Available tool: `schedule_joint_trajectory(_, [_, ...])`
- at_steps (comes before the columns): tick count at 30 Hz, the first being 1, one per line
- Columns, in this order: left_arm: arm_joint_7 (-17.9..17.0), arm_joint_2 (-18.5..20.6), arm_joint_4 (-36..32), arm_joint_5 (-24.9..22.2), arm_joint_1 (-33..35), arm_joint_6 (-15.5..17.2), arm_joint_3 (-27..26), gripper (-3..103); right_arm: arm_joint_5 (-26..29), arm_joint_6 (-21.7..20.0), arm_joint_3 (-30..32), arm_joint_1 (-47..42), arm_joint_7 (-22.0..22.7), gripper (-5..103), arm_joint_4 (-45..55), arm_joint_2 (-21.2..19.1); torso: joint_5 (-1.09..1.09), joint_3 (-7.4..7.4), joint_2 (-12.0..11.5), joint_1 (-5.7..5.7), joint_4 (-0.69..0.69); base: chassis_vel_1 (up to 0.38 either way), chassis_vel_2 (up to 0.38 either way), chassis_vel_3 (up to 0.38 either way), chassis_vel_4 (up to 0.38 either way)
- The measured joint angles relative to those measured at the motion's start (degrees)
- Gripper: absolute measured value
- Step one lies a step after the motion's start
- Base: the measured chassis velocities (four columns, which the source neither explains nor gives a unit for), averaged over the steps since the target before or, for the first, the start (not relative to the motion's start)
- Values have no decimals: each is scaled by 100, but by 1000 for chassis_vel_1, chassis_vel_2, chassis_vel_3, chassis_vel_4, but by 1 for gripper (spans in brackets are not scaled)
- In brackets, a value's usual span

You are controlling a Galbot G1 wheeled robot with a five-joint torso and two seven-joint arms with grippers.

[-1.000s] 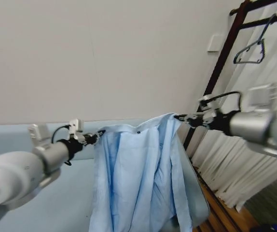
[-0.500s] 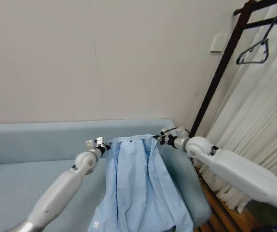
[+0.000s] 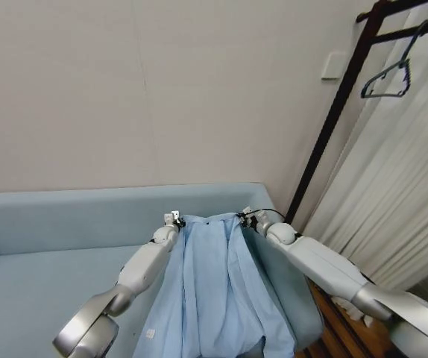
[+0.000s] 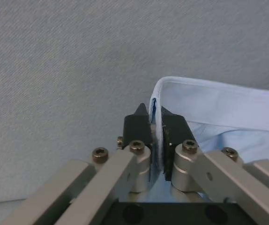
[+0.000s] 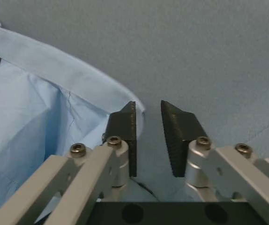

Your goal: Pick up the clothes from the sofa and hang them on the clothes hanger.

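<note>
Shirt [image 3: 214, 291]: light blue, lower centre of the head view, draped down the sofa [image 3: 50, 224]; soft, light, likely to slip and sag.
Hold: the folded collar edge looks firmest.
Left claw [image 3: 174, 218]: clenched on that edge.
Right claw [image 3: 246, 216]: parted beside the opposite collar edge, gripping nothing.
Hanger [image 3: 385, 78]: upper right, well apart.

Lt blue shirt [image 3: 215, 287] draped on sofa [image 3: 50, 216] (collar up).
</note>
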Motion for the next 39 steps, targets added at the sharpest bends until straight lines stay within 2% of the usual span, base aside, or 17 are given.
schedule_joint_trajectory(3, [19, 31, -35, 30, 87, 132, -29, 13, -47, 9, 67, -24, 38, 29, -207, 114, 0, -1, 1, 0, -2, 0, 0, 0, 0])
schedule_joint_trajectory(7, [53, 261, -421, 5, 371, 271, -46, 34, 27, -1, 211, -24, 238, 45, -285, 131, 0, 0, 1, 0, 0, 0, 0, 0, 0])
schedule_joint_trajectory(9, [85, 338, -546, -26, 435, 328, -55, 34, 109, -25, 242, -23, 298, 51, -163, 59, 0, 0, 1, 0, 0, 0, 0, 0, 0])
schedule_joint_trajectory(13, [465, 757, -1022, -161, 694, 409, -171, 56, 593, -211, 443, -97, 569, 67, 646, -498, -2, -1, 1, -1, -1, 0, 0, 0, 0])
schedule_joint_trajectory(14, [465, 757, -1022, -161, 694, 409, -171, 56, 593, -211, 443, -97, 569, 67, 646, -498, -2, -1, 1, -1, -1, 0, 0, 0, 0])
schedule_joint_trajectory(17, [625, 1268, -1728, -328, 1029, 262, -368, 67, 1018, -356, 892, -401, 906, 83, 1595, -1077, -3, -1, 1, 0, -2, 0, 0, 0, 0])
schedule_joint_trajectory(19, [619, 1708, -2471, -562, 1322, 36, -569, 78, 1391, -501, 1363, -763, 1187, 89, 2342, -1448, 0, -2, 1, -1, -2, 0, 0, 0, 0])
schedule_joint_trajectory(20, [619, 1708, -2471, -562, 1322, 36, -569, 78, 1391, -501, 1363, -763, 1187, 89, 2342, -1448, 0, -2, 1, -1, -2, 0, 0, 0, 0])
schedule_joint_trajectory(22, [525, 2040, -3230, -670, 1633, -283, -816, 83, 1755, -655, 1960, -1171, 1548, 97, 3085, -1817, 2, -1, 1, -2, 3, 0, 0, 0, 0])
schedule_joint_trajectory(24, [187, 2392, -4167, -803, 2042, -658, -1107, 93, 2213, -755, 2478, -1403, 2294, 99, 3918, -2228, -3, -3, 3, -2, -7, 0, 0, 0, 0])
schedule_joint_trajectory(25, [187, 2392, -4167, -803, 2042, -658, -1107, 93, 2213, -755, 2478, -1403, 2294, 99, 3918, -2228, -3, -3, 3, -2, -7, 0, 0, 0, 0])
schedule_joint_trajectory(27, [-121, 2711, -5135, -867, 2557, -850, -1520, 99, 2624, -823, 2729, -1309, 2964, 100, 4455, -2483, -1, -2, 3, -3, -6, 0, 0, 0, 0])
schedule_joint_trajectory(28, [-190, 2773, -5355, -868, 2677, -861, -1641, 99, 2693, -846, 2756, -1263, 3087, 100, 4534, -2521, -1, -2, 2, -2, -5, 0, 0, 0, 0])
schedule_joint_trajectory(30, [-579, 3022, -6515, -913, 3306, -721, -2305, 100, 3121, -1061, 2903, -837, 3843, 100, 4961, -2694, 0, -3, 3, -3, 1, 0, 0, 0, 0])
schedule_joint_trajectory(31, [-579, 3022, -6515, -913, 3306, -721, -2305, 100, 3121, -1061, 2903, -837, 3843, 100, 4961, -2694, 0, -3, 3, -3, 1, 0, 0, 0, 0])
schedule_joint_trajectory(35, [-641, 3241, -8069, -1104, 4393, -248, -3590, 100, 4145, -1540, 3398, -339, 4921, 100, 5652, -2923, -1, -3, 3, -2, 0, 0, 0, 0, 0])
schedule_joint_trajectory(39, [-391, 3205, -8816, -1130, 5191, -130, -4566, 100, 4424, -1608, 3725, -170, 5186, 100, 6062, -3181, 2, -2, 3, -3, -1, 0, 0, 0, 0])
